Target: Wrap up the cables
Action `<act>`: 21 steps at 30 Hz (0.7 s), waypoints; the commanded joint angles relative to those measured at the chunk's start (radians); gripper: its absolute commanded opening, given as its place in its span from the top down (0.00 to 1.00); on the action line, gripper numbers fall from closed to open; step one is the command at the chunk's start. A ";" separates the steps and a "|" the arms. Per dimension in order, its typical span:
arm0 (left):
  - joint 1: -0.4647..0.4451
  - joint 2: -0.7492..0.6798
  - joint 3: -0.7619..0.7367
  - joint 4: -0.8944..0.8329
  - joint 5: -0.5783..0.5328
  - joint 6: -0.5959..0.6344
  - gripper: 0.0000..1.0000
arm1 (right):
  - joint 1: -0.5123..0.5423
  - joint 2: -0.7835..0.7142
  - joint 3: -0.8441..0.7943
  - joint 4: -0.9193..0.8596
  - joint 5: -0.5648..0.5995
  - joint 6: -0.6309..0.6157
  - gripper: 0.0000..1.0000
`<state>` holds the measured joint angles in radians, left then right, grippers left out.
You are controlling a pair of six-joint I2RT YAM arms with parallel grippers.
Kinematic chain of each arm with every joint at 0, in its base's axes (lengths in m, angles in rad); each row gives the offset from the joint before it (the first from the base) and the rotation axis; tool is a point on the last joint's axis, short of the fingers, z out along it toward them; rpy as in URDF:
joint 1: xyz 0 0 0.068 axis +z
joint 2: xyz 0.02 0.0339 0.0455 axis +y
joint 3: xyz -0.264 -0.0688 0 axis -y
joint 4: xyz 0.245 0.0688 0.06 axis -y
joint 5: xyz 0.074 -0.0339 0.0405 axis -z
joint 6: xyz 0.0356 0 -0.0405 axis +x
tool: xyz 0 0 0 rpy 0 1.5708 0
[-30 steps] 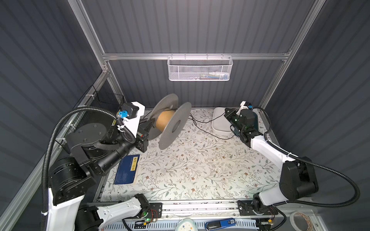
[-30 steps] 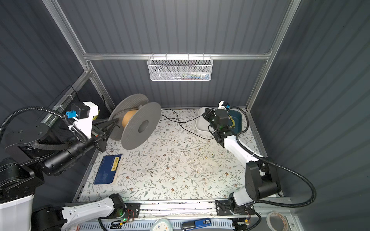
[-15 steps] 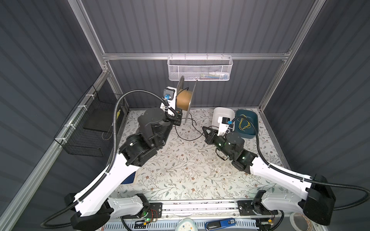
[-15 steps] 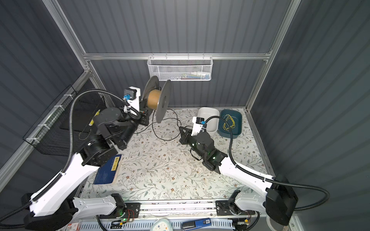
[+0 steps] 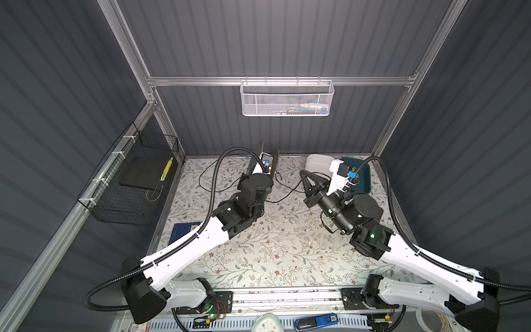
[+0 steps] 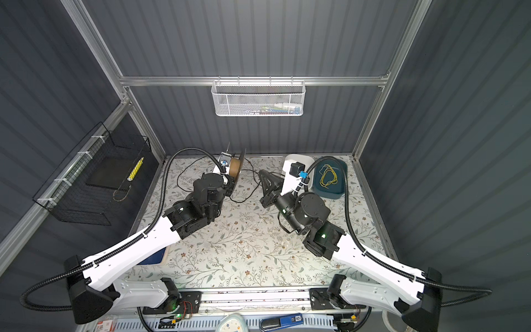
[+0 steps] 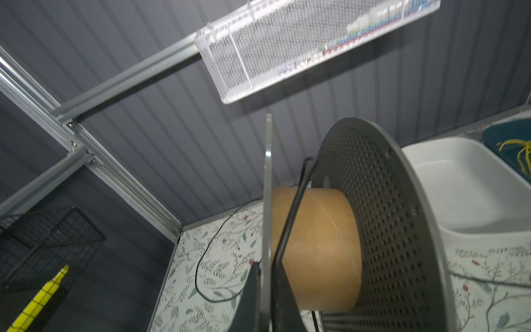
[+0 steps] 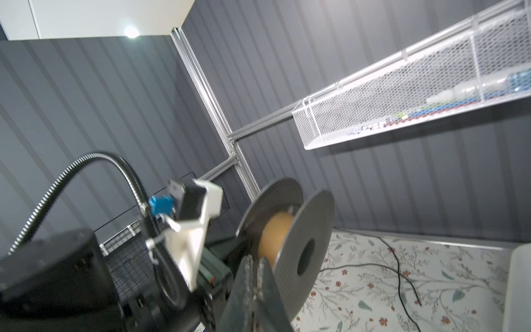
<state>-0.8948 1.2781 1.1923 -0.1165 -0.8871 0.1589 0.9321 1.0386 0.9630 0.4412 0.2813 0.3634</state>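
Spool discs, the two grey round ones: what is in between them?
Between the discs of the spool sits a brown cardboard core, and one strand of the black cable slants across it. The left wrist view shows it.

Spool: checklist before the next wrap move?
1. Left hand clamped on spool flange: ok.
2. Cable laid across the core: ok, one strand.
3. Right hand gripping cable: not ok, shut, no cable seen in it.
4. Slack on mat free to feed: cannot tell, part hidden under left arm.
5. White bin apart from spool: ok.
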 commanded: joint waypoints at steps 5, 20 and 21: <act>0.000 -0.085 -0.079 -0.015 -0.056 -0.159 1.00 | -0.037 0.067 0.132 0.064 -0.116 -0.025 0.99; 0.001 -0.195 -0.252 -0.138 -0.065 -0.276 1.00 | -0.394 0.173 0.338 -0.008 -0.369 0.217 0.77; 0.001 -0.202 -0.260 -0.142 -0.063 -0.280 1.00 | -0.406 0.177 0.350 -0.010 -0.373 0.225 0.77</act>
<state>-0.8951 1.1160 0.9428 -0.2741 -0.9092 -0.0711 0.5556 1.2194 1.2610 0.4171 -0.0341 0.5407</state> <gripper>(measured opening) 0.084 0.229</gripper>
